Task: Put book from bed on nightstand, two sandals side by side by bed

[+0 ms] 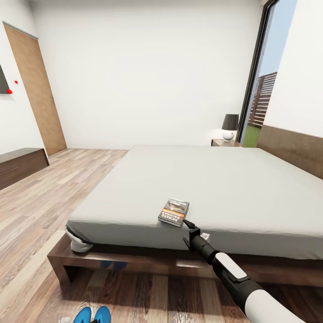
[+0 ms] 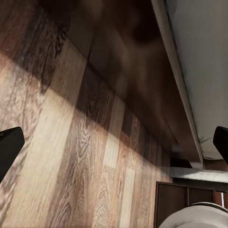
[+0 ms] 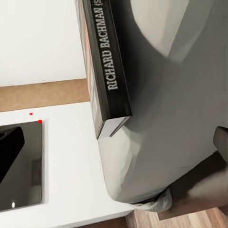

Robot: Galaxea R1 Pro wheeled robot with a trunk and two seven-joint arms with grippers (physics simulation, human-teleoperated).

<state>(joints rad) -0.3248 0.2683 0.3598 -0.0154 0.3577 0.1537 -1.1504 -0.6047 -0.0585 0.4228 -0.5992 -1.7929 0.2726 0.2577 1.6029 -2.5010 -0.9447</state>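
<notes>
The bedroom is seen from the side of the bed (image 1: 233, 188), whose grey mattress takes up most of the head view above a dark wooden frame. A nightstand (image 1: 223, 142) with a black-shaded lamp (image 1: 230, 127) stands at the far side by the window, well apart from the robot. The two sandals (image 1: 93, 315) lie together on the plank floor (image 1: 40, 211) near the bed's foot, at the lower edge of the head view. The book (image 1: 174, 212) lies flat on the mattress close to its near edge.

The right tool (image 1: 194, 229) is held at the mattress edge, just beside the book's near corner; its fingers are spread and nothing is gripped. The left tool (image 2: 114, 147) is likewise released, its two dark fingertips standing wide apart over the floor beside the bed frame.

A risk is judged here: the book is thin and lies flat on soft bedding, so a closing finger could push it away or dig into the mattress rather than slip beneath it. Pinched by one corner, it could swing and drop.

The book's spine lettering and its overhang at the mattress edge are shown by the right wrist view; the head view gives the cover and the route to the nightstand instead.
</notes>
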